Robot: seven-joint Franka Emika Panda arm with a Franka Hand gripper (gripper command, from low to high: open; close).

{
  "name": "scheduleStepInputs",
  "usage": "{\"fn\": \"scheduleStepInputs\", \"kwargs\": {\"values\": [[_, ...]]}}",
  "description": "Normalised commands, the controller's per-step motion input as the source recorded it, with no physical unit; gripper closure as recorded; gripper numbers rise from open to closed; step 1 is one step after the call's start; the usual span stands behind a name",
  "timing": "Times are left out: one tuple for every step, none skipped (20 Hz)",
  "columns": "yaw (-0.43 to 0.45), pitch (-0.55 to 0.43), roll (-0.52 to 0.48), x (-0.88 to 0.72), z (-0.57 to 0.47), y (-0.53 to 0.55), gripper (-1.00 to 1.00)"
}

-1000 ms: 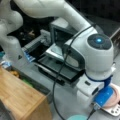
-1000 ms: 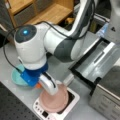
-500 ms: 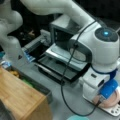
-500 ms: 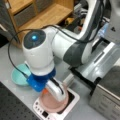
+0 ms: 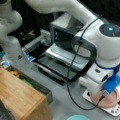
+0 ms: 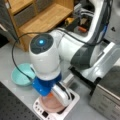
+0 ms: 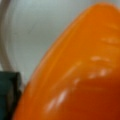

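Gripper [image 6: 53,96] lowered over round pink plate [image 6: 51,105] on white scale [image 6: 72,98], close against glossy orange rounded object [image 7: 75,75]; whether clamped on it, cannot tell

Orange obj [image 7: 75,70] cut off by wrist view edges; tool hidden behind arm.

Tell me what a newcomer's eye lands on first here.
The big white arm fills both front views, bent down over a pink plate on a white scale. In the wrist view an orange thing fills the frame. A teal bowl sits toward a front view's left.
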Motion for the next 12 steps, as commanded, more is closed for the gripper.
{"fn": "scheduleStepInputs", "kwargs": {"values": [[0.001,0.112,-0.239,0.27,0.06,0.11,1.0],[0.001,0.111,-0.239,0.27,0.07,0.1,1.0],[0.004,0.112,-0.243,0.27,0.07,0.08,1.0],[0.01,0.105,-0.246,0.27,0.06,0.07,1.0],[0.014,0.101,-0.25,0.27,0.05,0.06,1.0],[0.016,0.099,-0.251,0.27,0.05,0.06,1.0],[0.019,0.095,-0.247,0.27,0.04,0.05,1.0],[0.023,0.091,-0.248,0.27,0.02,0.05,1.0],[0.029,0.085,-0.247,0.26,0.01,0.05,1.0],[0.033,0.077,-0.244,0.26,-0.02,0.04,1.0],[0.035,0.076,-0.243,0.26,-0.02,0.04,1.0],[0.035,0.07,-0.246,0.26,-0.04,0.04,1.0]]}}
